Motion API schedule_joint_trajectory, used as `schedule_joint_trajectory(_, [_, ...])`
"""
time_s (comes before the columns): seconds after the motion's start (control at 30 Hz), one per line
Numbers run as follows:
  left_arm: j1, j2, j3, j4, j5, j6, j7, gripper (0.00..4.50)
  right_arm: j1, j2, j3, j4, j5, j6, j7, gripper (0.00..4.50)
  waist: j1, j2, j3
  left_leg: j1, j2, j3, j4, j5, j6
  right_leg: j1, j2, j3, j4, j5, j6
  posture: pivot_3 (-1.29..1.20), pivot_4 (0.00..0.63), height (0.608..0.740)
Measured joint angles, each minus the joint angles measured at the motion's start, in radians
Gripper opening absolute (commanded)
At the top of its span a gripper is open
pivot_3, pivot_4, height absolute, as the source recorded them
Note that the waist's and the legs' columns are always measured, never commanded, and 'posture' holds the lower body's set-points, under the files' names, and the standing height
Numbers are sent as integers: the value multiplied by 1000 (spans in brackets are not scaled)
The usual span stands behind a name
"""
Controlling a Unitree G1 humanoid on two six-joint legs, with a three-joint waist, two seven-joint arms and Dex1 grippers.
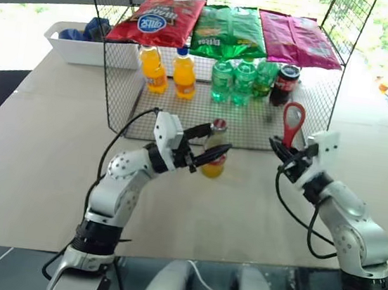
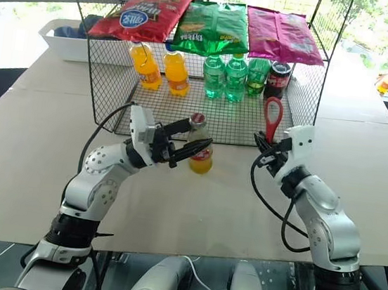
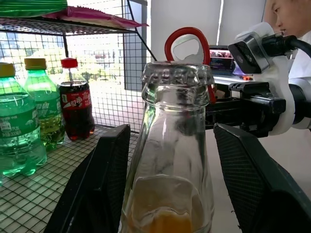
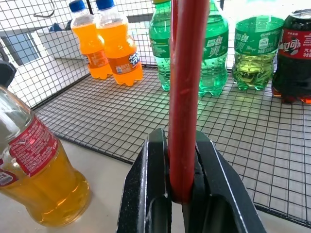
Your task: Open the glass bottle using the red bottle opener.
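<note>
I have the left gripper [image 1: 206, 147] set around the glass bottle [image 1: 214, 154], one black finger on each side of the neck and shoulder, jaws still apart. In the left wrist view there is a gap between each pad and the glass, so I judge the hold is not yet firm, though I cannot tell whether the lower pads touch. The bottle stands on the table [image 1: 52, 149], just in front of the wire rack [image 1: 116, 86], its crimped metal cap [image 3: 177, 75] still on.

My right gripper [image 1: 282, 156] is clamped on the handle of the red bottle opener [image 1: 293, 123], loop head upward, held well to the right of the bottle.

To do this step well I would finish closing on the bottle below the neck and brace it before the opener comes across. Then I would tilt the loop down over the cap edge and lever upward.

Room is fair: open table lies between the two hands. The rack's front edge and side mesh sit close behind, so I would keep the opener's swing toward me, away from the green bottles [image 1: 243, 82] and cola bottle [image 1: 283, 84].
</note>
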Motion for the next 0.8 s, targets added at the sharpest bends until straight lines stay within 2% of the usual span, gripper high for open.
schedule_joint_trajectory(0.03, [-1,3,-2,5,14,-17,-2,2788,-3,0,6,0,-5,-1,1,0,0,0,0,0,0,0,0,0,0,0,0,0,0,0,0,0,150,740])
schedule_joint_trajectory(0.17, [-6,4,-10,15,26,-57,-13,1699,-19,-1,29,0,-33,-28,16,0,1,0,0,0,0,0,0,0,0,0,0,0,0,0,0,0,150,740])
schedule_joint_trajectory(0.23, [-13,-2,-10,15,21,-69,-13,1455,-31,-9,64,-1,-73,-59,29,0,0,0,0,1,0,0,0,0,0,0,0,0,0,0,0,0,150,740])
schedule_joint_trajectory(0.5, [-15,-2,-9,14,20,-79,-10,1455,-33,-15,146,-1,-174,-123,49,0,1,0,0,2,0,0,0,0,0,1,0,0,0,0,0,0,150,740])
schedule_joint_trajectory(0.8, [-14,-2,-9,14,20,-85,-9,1455,-42,-33,252,33,-382,-254,47,0,0,0,0,2,0,0,0,0,0,1,0,0,0,0,0,0,150,740])
